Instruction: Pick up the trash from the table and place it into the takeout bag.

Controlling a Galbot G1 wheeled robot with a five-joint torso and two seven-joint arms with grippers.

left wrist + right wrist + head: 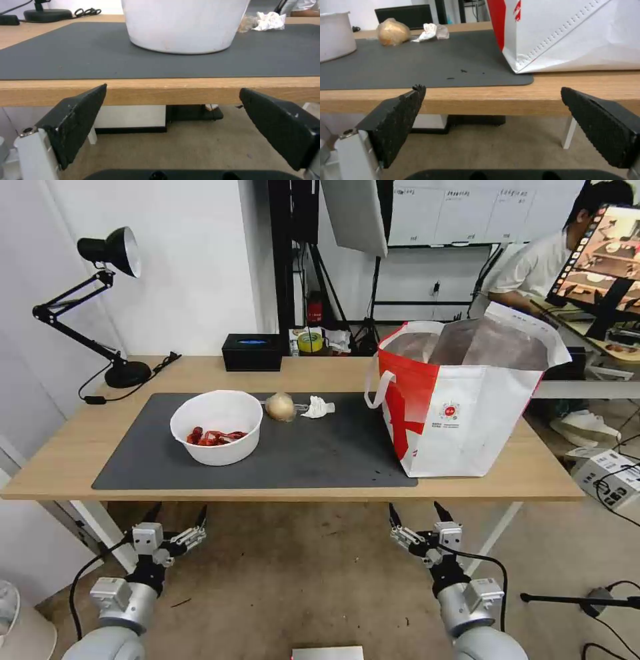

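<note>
both pincers are hanging below the bench (67,460) front edge, fingers spread wide and gripping nothing. the left pincer (179,517) is sitting just under the edge, with the white bowl (217,427) up ahead of it on the grey mat (320,453). the right pincer (417,513) is waiting under the takeout bag (467,400) corner. the onion-like ball (281,407) and crumpled tissue (318,407) are lying farther back, between the 2 pincers, with bare mat in front.
</note>
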